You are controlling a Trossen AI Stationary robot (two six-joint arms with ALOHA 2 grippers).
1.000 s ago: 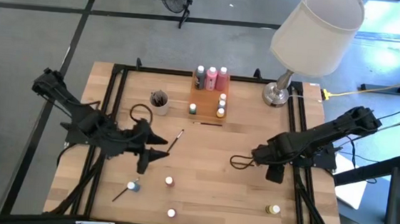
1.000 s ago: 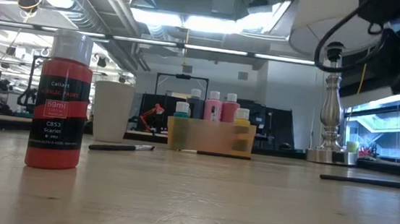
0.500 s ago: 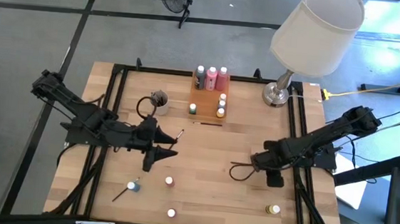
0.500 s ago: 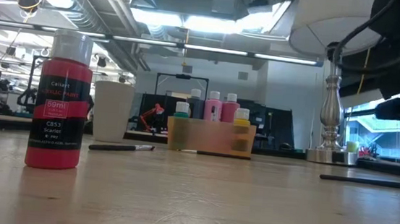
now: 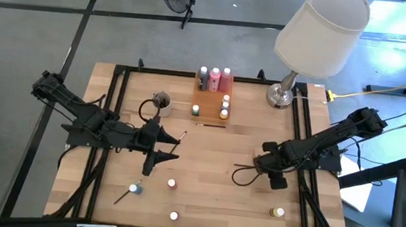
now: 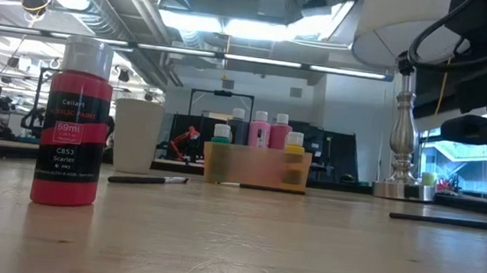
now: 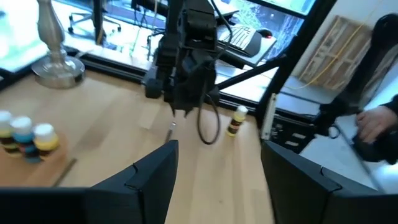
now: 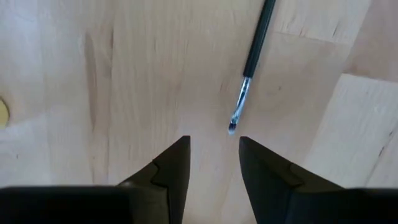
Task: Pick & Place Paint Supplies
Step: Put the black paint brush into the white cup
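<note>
Right wrist view is showing the right gripper (image 8: 213, 163) hovering with fingers spread just short of a paintbrush (image 8: 251, 58) lying on the counter (image 8: 93, 81); the left gripper (image 7: 214, 180), fingers spread, is waiting left of centre.

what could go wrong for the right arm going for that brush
The right pincer is open over a thin brush lying flat on the table. The bristle tip sits just ahead of the fingers, so closing could miss it or flick it away. Pressing lower may jam the fingers on wood.
</note>
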